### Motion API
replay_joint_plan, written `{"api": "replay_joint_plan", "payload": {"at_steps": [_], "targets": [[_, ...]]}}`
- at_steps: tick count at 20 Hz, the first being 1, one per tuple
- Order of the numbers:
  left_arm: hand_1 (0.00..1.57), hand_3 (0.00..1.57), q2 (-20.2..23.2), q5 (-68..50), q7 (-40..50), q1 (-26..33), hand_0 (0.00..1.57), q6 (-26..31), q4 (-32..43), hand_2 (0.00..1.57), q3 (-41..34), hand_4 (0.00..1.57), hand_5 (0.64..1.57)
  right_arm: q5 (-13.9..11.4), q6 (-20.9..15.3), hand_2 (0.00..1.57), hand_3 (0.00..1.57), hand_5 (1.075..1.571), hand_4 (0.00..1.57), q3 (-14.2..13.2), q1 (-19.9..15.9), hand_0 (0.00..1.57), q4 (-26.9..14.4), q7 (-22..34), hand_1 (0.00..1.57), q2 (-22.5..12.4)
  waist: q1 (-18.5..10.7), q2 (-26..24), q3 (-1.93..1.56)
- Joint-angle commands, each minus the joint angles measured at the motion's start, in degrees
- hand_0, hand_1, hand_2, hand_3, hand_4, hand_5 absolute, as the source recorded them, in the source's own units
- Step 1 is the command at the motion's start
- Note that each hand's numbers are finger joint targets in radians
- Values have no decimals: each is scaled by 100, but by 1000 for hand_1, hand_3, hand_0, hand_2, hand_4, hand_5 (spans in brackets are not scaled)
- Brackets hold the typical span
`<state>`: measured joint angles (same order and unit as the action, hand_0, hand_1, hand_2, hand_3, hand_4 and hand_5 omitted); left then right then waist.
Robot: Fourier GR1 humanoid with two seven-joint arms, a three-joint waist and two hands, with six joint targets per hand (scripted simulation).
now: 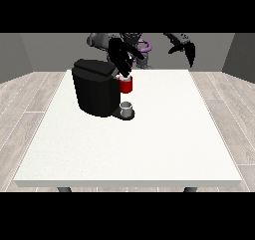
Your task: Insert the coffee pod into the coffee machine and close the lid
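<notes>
Table (164,134): large white worktop; the far edge lies near the robot, the near edge toward the camera.
Coffee machine (94,92): black body standing upright on the table's far-left part, closer to the far edge than to the near edge, and set in from the left edge.
Lid (94,68): light grey, at the machine's upper right above the red part; mostly hidden by the hand. Whether it is fully seated cannot be told.
Red part (126,85): red cylindrical piece at the machine's upper right side, directly above the cup. Whether this is the coffee pod or the machine's pod holder cannot be told.
Cup (127,108): small grey cup standing upright on the machine's base plate, at the lower right of the body.
Hand at the view's left (121,59): black, over the machine's upper right corner, fingers pointing down toward the red part and reaching its top. Whether they grip it cannot be told.
Hand at the view's right (184,49): raised above the table's far edge, well apart from the machine, fingers curled downward, holding nothing.
</notes>
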<state>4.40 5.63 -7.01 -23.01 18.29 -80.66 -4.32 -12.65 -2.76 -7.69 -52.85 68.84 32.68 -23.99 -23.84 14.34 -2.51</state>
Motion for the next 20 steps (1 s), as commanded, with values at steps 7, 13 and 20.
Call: {"api": "replay_joint_plan", "payload": {"at_steps": [7, 13, 20], "targets": [[0, 0, -127, 29, 194, -714, 0, 51, -74, 0, 225, 297, 1571, 316, 185, 0, 0, 1571, 0, 125, -1037, 0, 340, -1196, 0, 418, -823, 663, 244], [0, 0, -170, -7, 229, -664, 0, 183, -423, 0, 412, 341, 1571, 162, -111, 0, 0, 1571, 133, 186, -1184, 0, -316, -1815, 0, 773, -1007, 767, 251], [0, 0, -215, 95, 424, -509, 0, -4, -430, 0, 408, 266, 1571, 266, -15, 0, 0, 1571, 0, 234, -1503, 0, -788, -2232, 0, 1061, -602, 519, 253]]}}
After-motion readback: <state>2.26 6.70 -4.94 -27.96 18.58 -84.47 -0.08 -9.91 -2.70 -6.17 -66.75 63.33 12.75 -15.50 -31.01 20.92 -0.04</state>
